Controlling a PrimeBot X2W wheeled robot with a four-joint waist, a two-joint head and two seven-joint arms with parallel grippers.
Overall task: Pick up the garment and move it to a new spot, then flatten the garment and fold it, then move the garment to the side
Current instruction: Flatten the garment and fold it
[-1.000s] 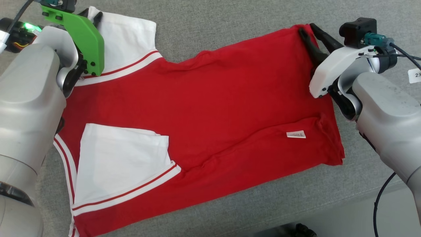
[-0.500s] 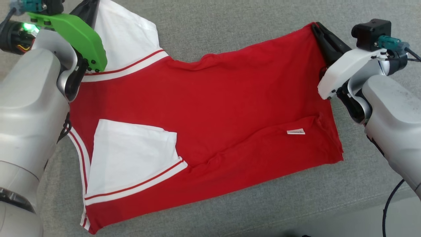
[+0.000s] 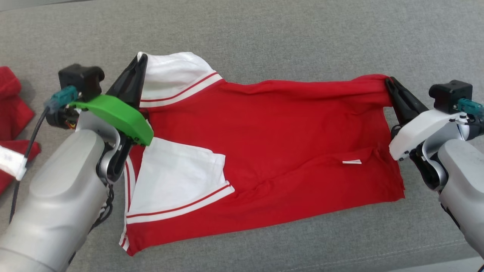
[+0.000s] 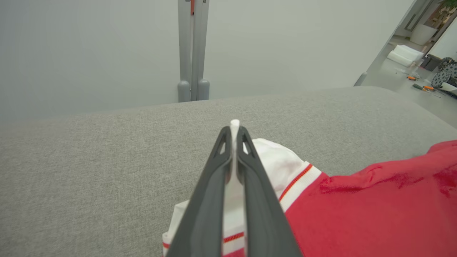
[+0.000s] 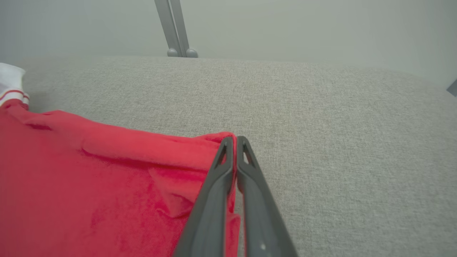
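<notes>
The garment [image 3: 272,139] is a red shirt with white sleeves trimmed in red stripes, spread across the grey cushion. My left gripper [image 3: 140,59] is shut on the far white sleeve [image 3: 174,75]; in the left wrist view white cloth [image 4: 234,185] is pinched between its dark fingers [image 4: 214,185]. My right gripper [image 3: 388,81] is shut on the far red hem corner [image 3: 372,81]; the right wrist view shows red cloth [image 5: 171,153] caught at its fingertips [image 5: 234,139]. The far edge is lifted and drawn taut between both grippers. The near white sleeve [image 3: 174,177] lies folded on the body.
Other red cloth [image 3: 13,113] lies at the left edge of the cushion. The grey cushion [image 3: 264,37] extends far beyond the shirt. A grey post [image 4: 192,50] stands behind it against a pale wall. The cushion's front edge [image 3: 416,260] runs along the bottom right.
Both grippers closed on the shirt's far edge, then lifted and pulled it toward me. The head camera also shifted, bringing the far cushion and the red cloth at left into view.
</notes>
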